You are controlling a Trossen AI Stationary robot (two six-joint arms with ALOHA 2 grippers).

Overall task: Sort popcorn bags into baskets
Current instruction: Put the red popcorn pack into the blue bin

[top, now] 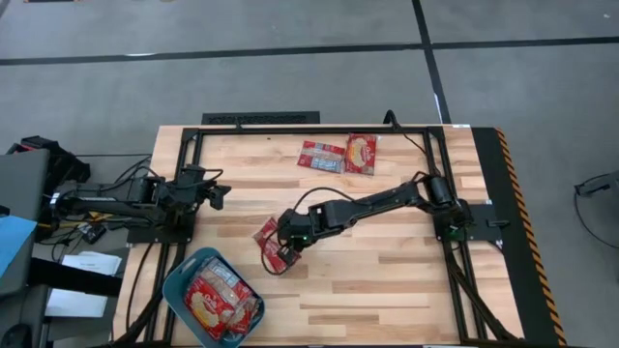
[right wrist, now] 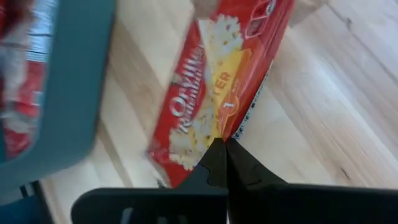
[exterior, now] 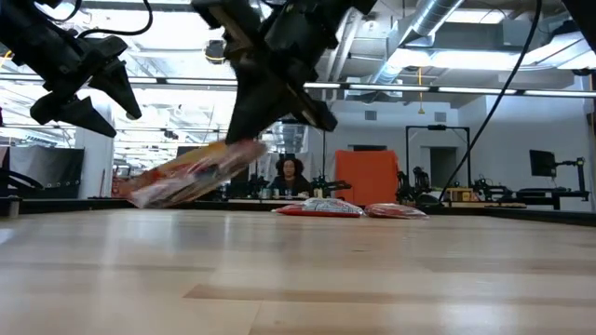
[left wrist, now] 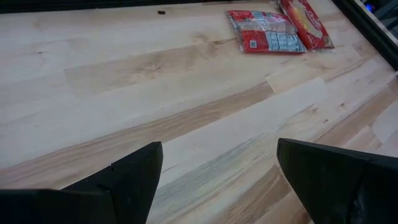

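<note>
Wooden table, seated person

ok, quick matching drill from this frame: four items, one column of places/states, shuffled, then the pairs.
Items
1. right gripper
2. left gripper
3. basket
4. two popcorn bags

States
A. flat on the table's far side
B. open, holds nothing
C. teal, bags inside, near left corner
D. shut on a popcorn bag, held off the table

Pairs: 1-D, 2-B, 3-C, 4-A

Your dark right gripper reaches mid-table, fingers pinched together on a red packet; your left gripper waits spread wide at the side.
</note>
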